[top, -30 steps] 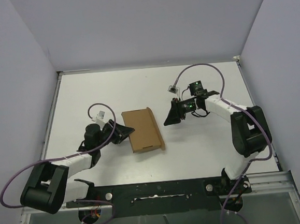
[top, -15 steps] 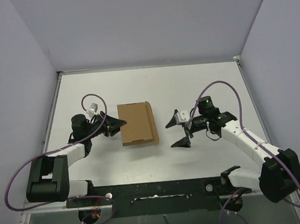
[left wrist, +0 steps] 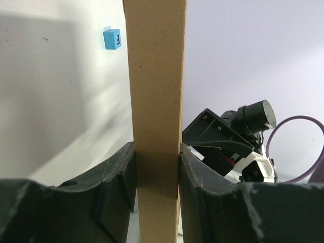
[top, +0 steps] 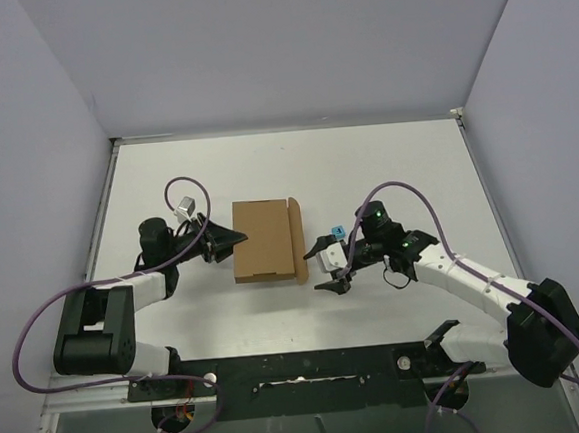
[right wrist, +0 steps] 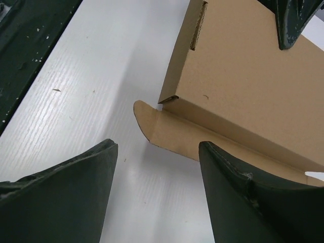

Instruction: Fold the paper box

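Note:
The paper box (top: pixel 264 241) is a slim brown cardboard box held up above the white table, with a narrow flap (top: pixel 296 238) open along its right side. My left gripper (top: pixel 233 241) is shut on the box's left edge. In the left wrist view the cardboard (left wrist: pixel 157 91) stands pinched between both pads of that gripper (left wrist: pixel 157 167). My right gripper (top: pixel 326 266) is open, just right of the box's near right corner and touching nothing. In the right wrist view the box (right wrist: pixel 243 86) and its rounded flap (right wrist: pixel 202 132) lie just ahead of the open gripper (right wrist: pixel 157 147).
A tiny blue cube (top: pixel 338 232) sits on the table close behind the right gripper; the left wrist view also shows this cube (left wrist: pixel 112 39). Grey walls enclose the table (top: pixel 396 168) on three sides. A black rail (top: pixel 301 368) runs along the near edge.
The right arm swung down and left to the box's right corner, its jaws opening. The left arm turned the box square and shifted it slightly, still gripping it.

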{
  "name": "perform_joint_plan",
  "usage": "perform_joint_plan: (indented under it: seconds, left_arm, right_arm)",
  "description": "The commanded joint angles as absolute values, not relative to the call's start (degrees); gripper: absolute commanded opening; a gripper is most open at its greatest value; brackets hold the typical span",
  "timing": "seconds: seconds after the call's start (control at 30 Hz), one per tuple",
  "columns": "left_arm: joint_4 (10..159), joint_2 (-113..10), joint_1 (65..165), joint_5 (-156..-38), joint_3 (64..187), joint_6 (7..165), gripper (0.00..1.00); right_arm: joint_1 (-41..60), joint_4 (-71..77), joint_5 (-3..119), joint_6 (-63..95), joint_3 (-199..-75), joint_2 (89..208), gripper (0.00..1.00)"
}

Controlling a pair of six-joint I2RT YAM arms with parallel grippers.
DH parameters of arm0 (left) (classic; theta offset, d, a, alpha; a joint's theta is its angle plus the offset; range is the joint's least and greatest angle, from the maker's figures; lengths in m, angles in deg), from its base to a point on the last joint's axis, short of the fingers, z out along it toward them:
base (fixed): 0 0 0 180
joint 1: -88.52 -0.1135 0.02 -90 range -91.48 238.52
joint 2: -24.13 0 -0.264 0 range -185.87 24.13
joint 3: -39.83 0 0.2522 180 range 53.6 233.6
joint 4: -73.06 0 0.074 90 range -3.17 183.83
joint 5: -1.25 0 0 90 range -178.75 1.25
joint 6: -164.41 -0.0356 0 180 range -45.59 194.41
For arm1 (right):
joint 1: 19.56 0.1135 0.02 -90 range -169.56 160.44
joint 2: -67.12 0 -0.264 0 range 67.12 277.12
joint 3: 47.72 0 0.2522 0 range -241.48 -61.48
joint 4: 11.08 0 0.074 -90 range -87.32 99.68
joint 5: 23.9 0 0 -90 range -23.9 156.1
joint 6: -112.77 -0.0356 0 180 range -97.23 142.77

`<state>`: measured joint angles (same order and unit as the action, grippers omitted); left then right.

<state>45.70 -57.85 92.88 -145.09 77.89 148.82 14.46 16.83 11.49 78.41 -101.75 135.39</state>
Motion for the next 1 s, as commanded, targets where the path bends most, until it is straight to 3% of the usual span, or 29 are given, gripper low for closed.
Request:
perform_joint_plan:
  seconds: [0.0,0.2,0.6,0.97]
  left_arm:
    - [41.0,-58.5,93.2,-146.4,79.6,148.5,0.1]
    - [40.1,-59.2,93.5,-145.9,79.3,148.9,0.1]
    - [39.2,-59.9,93.7,-145.9,79.3,149.1,0.1]
    - [39.0,-59.4,94.0,-145.8,79.1,148.7,0.09]
  right_arm:
    - [16.8,10.9,13.7,77.4,-101.3,135.9,0.65]
    - [19.4,9.9,15.4,76.9,-101.3,137.0,0.58]
    - [19.8,9.4,17.1,74.2,-102.3,137.2,0.27]
    - [19.4,8.7,16.4,69.0,-103.4,137.9,0.08]
